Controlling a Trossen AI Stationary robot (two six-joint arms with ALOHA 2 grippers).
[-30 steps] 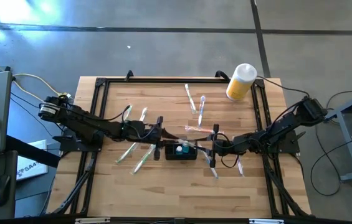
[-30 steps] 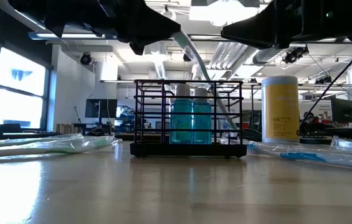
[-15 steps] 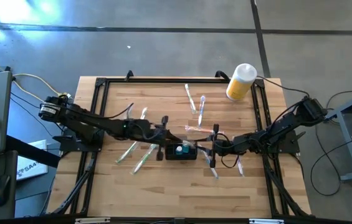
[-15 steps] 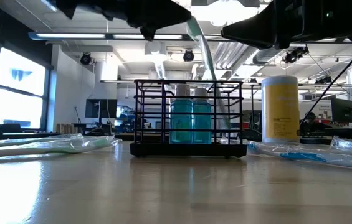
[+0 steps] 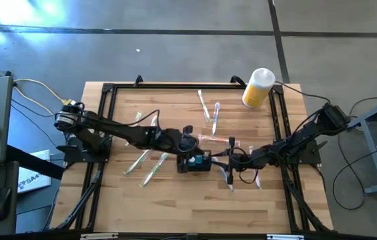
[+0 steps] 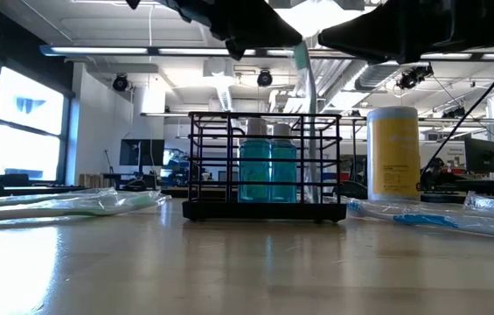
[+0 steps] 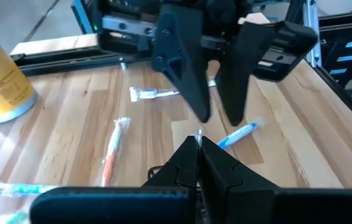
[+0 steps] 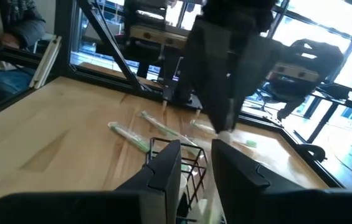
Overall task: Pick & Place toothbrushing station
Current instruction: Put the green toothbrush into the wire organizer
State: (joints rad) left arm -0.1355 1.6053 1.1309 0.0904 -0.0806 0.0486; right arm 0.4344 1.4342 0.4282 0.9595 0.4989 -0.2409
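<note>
Wooden slats form the table (image 5: 175, 200), which is framed by black rails and seen from above. Near its middle a small black wire caddy (image 5: 194, 162) is stood upright, with two blue bottles (image 6: 268, 171) held inside it. Directly above the caddy the left gripper (image 5: 187, 142) is held, its fingers pressed together on the top of a wrapped toothbrush (image 6: 307, 105) that hangs nearly upright into the caddy's side nearest the yellow canister (image 5: 257, 87). Just beside the caddy, on that same side, the right gripper (image 5: 231, 158) is held high with its fingers parted a little and nothing seen between them. More wrapped toothbrushes (image 5: 147, 168) are scattered around the caddy. Trouble is judged possible here: the brush could catch on a wire and tip out, or the two grippers, set so close, could knock together and shove the caddy.
</note>
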